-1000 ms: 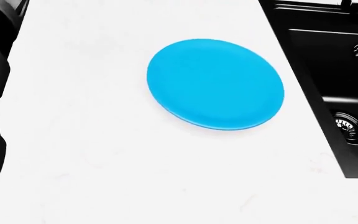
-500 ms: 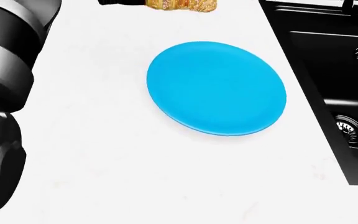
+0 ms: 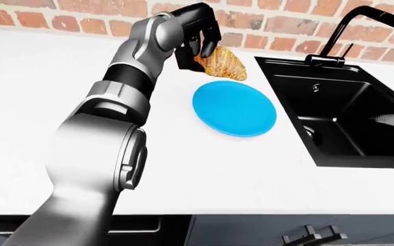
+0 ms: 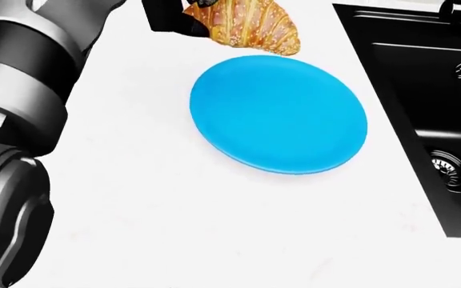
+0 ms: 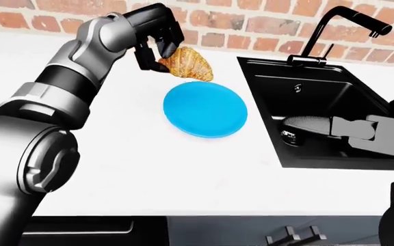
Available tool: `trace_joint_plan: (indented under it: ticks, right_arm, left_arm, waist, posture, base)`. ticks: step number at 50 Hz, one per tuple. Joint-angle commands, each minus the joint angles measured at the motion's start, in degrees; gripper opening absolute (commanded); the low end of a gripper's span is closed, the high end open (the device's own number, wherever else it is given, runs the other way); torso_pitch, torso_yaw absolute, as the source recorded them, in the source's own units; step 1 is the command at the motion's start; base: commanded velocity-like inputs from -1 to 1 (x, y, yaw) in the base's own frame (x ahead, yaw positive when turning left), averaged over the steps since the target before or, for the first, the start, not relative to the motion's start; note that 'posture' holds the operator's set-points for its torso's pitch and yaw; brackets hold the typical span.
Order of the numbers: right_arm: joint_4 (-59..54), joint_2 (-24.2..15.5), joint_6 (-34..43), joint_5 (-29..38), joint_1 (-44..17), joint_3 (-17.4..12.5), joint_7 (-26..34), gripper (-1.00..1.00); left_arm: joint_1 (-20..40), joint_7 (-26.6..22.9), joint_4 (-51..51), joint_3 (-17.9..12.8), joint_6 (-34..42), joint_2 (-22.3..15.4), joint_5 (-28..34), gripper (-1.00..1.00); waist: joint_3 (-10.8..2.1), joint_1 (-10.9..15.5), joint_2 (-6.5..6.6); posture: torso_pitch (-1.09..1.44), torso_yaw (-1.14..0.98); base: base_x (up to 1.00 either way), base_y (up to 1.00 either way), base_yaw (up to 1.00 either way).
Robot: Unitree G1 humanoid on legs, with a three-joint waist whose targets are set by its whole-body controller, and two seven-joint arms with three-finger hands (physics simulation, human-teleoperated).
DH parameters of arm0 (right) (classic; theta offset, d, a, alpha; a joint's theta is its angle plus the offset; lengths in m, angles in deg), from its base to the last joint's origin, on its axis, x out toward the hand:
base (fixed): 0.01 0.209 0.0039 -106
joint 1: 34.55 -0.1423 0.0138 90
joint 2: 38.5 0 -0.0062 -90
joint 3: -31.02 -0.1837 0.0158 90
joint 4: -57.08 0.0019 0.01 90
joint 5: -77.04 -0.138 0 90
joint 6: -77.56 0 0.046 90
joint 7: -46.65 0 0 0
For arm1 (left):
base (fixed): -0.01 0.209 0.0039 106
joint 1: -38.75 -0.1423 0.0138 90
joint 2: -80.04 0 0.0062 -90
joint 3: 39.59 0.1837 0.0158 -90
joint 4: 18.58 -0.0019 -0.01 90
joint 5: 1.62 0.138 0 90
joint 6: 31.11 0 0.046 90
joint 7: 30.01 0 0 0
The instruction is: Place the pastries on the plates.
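Red brick wall ran along the top of the eye views, behind a white surface with a black sink and black faucet at the right. Nothing stood between the blue plate and the left hand, whose dark fingers were clamped on a croissant held just above the plate's upper-left rim. The right hand hung over the sink; its fingers' state could not be told. Half a second earlier, only the croissant's edge showed in the head view.
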Motion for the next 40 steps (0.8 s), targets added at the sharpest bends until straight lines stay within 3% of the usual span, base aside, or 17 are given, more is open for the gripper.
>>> trace_joint_plan:
  ticks: [1,8,14,28,36,40]
  right_arm:
    - [0.0,-0.87,-1.52,1.33,-0.26,-0.96,0.14,1.0]
    - [0.0,-0.83,-1.9,1.41,0.43,-1.19,0.21,1.0]
    - [0.0,-1.01,-2.2,0.39,1.9,-3.4,0.71,1.0]
    - [0.0,-1.27,-2.78,1.28,1.82,-1.92,0.39,1.0]
    - [0.0,-1.74,-2.47,-0.43,2.16,-3.94,0.35,1.0]
    - [0.0,-1.42,-3.02,0.43,2.73,-3.5,0.61,1.0]
  left_arm:
    - [2.57,1.33,2.64,-0.34,-0.86,0.06,-1.14,-1.0]
    - [1.98,0.43,2.82,0.33,-1.37,1.32,-1.57,-1.0]
    - [1.57,0.13,2.94,0.69,-1.51,2.32,-1.88,-1.0]
    - [0.46,-1.24,3.24,1.56,-1.75,4.59,-2.66,-1.0]
    - [-0.77,-1.48,3.29,2.35,-2.1,5.94,-2.25,-1.0]
    - [-1.99,-1.11,3.28,3.03,-2.49,6.68,-1.45,-1.0]
  waist:
    - [-1.44,0.02,-0.12]
    - [-1.49,0.01,-0.22]
    - [-1.56,0.04,-0.31]
    - [-1.69,-0.02,-0.42]
    - [-1.77,0.03,-0.53]
    - [-1.75,-0.01,-0.59]
  posture:
    - [0.0,0.0]
    - [0.0,0.0]
    - [0.0,0.0]
    - [0.0,0.0]
    - [0.0,0.0]
    - [0.0,0.0]
  base:
    - [0.0,0.0,0.0]
    - [0.0,0.0,0.0]
    - [0.0,0.0,0.0]
    - [0.0,0.0,0.0]
    - [0.0,0.0,0.0]
    - [0.0,0.0,0.0]
